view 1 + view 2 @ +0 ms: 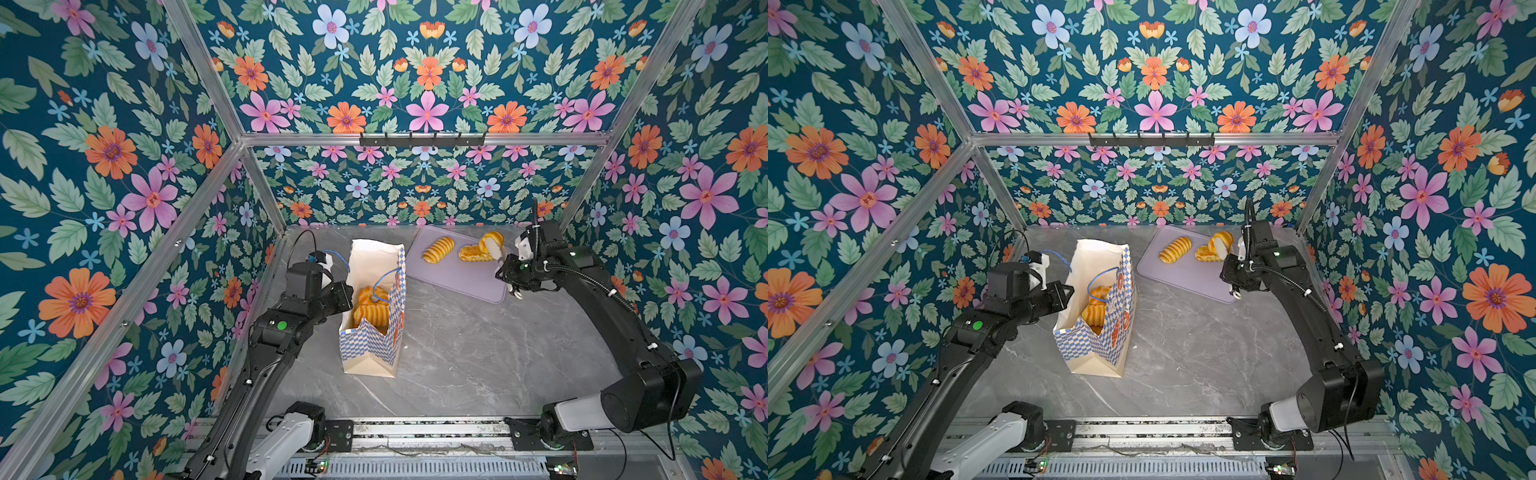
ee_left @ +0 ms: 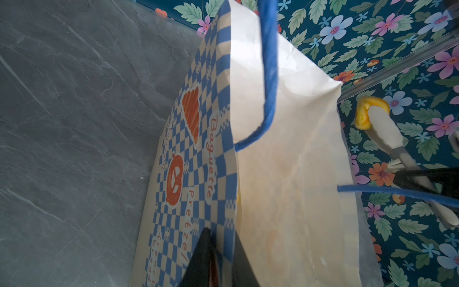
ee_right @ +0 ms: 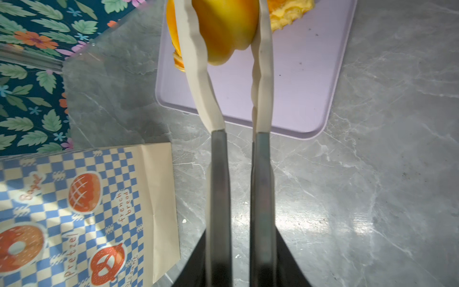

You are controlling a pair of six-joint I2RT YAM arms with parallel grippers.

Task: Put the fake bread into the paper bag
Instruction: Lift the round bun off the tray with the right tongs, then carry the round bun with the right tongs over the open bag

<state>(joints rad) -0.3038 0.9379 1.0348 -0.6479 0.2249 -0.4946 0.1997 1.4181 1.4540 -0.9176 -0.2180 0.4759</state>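
The right claw (image 3: 221,27) is closed part-way on a bun (image 3: 223,34). Its long cream fingers (image 3: 196,74) pinch the bun from two sides. In both top views the bun appears lifted just off the far end of the tray (image 1: 457,278). It is roundish, and I cannot make out a clear long axis.

The left claw (image 2: 221,236) is nearly closed on the left wall of the bag (image 1: 370,353) near the rim, which seems to hold the mouth open.

By my reading the task is well past halfway. Several pieces of bread (image 1: 370,309) already lie in the bag, though their number cannot be told. The bun is picked up but not yet carried across.

Two pieces are left on the tray:
- A ridged loaf (image 1: 438,249) lies flat, with its long axis on a diagonal from near-left to far-right.
- A second piece (image 1: 471,252) sits just beside the held bun and lies more crosswise.

The bag stands upright on the desk (image 1: 478,353), left of the tray, with its long axis vertical and its mouth up. The oblong opening runs from the near side to the far side.
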